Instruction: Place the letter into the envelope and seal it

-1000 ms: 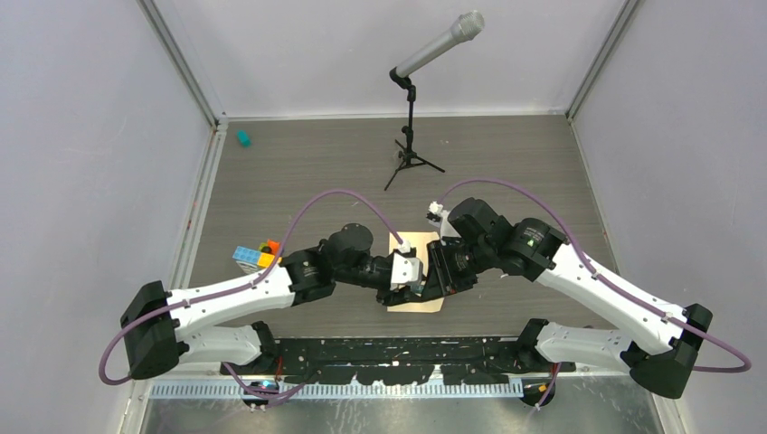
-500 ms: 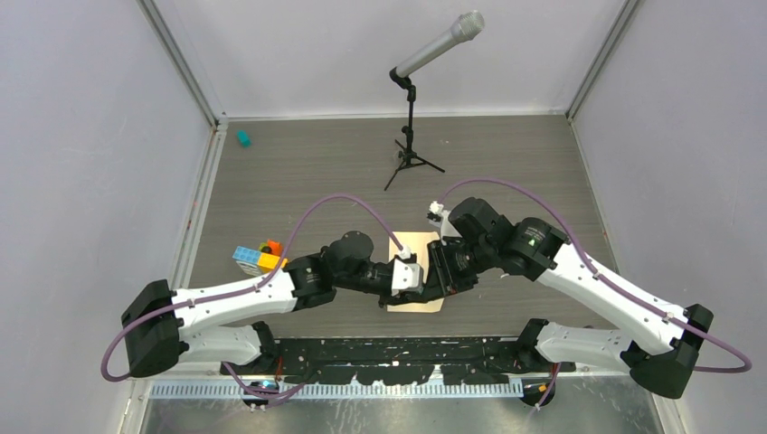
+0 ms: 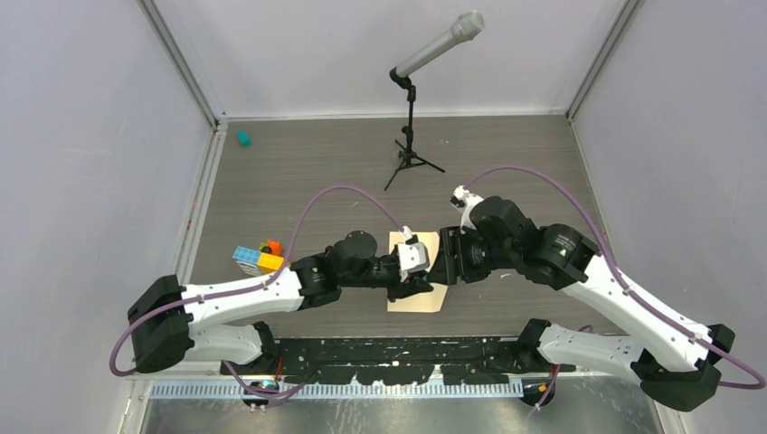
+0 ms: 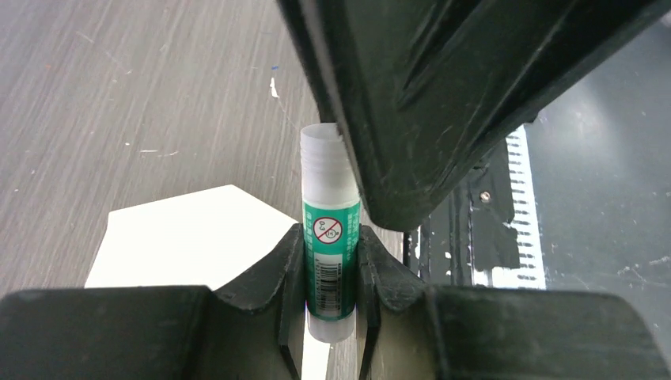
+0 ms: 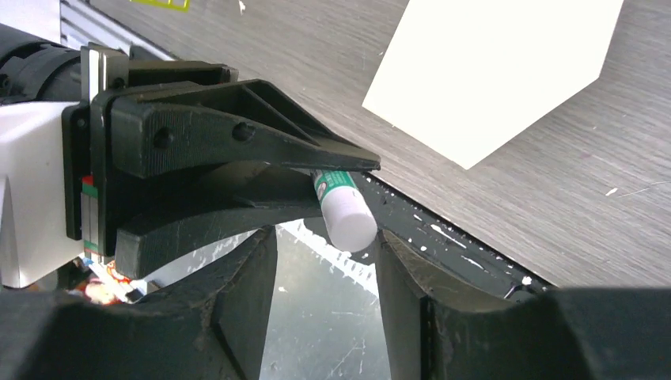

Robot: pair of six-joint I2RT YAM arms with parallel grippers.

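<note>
Above envelope (image 3: pixel 416 303), glue stick (image 4: pixel 331 237); mic stand (image 3: pixel 411 136) behind.

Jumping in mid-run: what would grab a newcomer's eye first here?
The green-and-white glue stick pinched in the left hand, mid-table, its end pointing at the open right hand. Partly beneath them lies the tan envelope; a microphone stands toward the far side.
</note>
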